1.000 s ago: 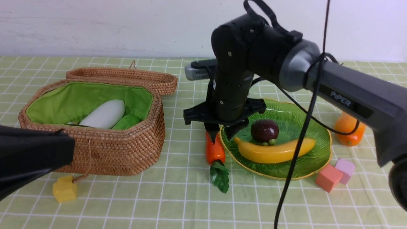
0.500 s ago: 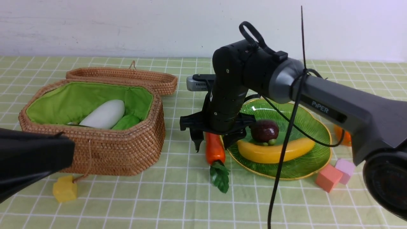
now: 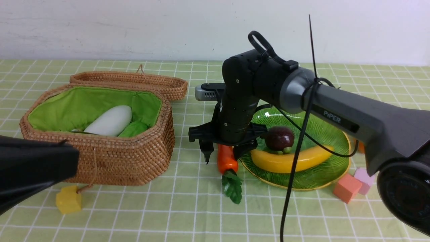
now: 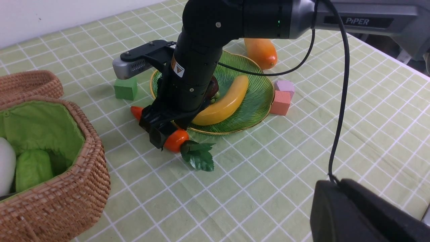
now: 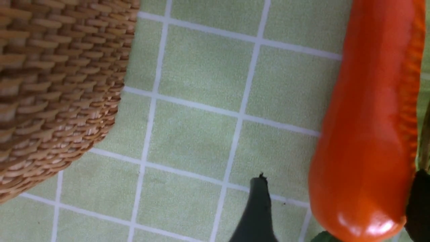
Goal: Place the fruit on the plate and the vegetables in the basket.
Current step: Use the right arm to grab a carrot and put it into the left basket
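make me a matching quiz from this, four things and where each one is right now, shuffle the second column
Things:
1. banana
2. carrot
3. white radish
4. yellow cube

Places:
A. inside the basket
B. on the plate
C. lying on the tablecloth between the open jaws of the right gripper
D. on the tablecloth by the basket's near wall

Pairs: 1-B, 2-C, 3-A, 4-D

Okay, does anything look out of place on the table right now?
Two things. The carrot lies on the cloth beside the plate, not in the basket, and the mango sits on the cloth beyond the plate, not on it.
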`<state>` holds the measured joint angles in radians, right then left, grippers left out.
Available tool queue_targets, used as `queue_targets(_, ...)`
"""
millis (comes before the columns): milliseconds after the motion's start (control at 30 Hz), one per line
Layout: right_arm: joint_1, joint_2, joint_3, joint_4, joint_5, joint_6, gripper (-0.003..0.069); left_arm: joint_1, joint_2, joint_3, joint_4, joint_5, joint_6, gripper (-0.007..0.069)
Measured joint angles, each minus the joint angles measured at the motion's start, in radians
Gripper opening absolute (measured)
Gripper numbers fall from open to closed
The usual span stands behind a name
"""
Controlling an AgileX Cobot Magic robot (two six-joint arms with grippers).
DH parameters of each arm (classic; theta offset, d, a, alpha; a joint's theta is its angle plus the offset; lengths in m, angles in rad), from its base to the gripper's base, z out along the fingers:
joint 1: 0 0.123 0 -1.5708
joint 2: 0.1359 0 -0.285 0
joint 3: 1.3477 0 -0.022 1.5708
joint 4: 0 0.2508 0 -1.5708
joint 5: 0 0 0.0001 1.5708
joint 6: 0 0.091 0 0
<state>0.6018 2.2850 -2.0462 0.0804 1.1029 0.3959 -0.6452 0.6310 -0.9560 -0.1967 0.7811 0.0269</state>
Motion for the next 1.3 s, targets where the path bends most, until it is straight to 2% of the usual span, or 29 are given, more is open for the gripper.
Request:
queue_targets(633, 0.030, 0.021, -0.041, -0.062, 0.050, 0.000, 0.0557, 0.000, 0.000, 0.000, 0.000, 0.000, 0.000, -0.0013)
queue_targets(967, 0.030, 0.059, -0.041, -0.051, 0.045, 0.000, 0.0557, 0.000, 0.000, 0.000, 0.000, 0.001, 0.000, -0.0013)
queue_targets(1300, 0.030, 0.069, -0.041, -0.066, -0.046, 0.000, 0.0538, 0.000, 0.000, 0.000, 0.000, 0.001, 0.000, -0.0013)
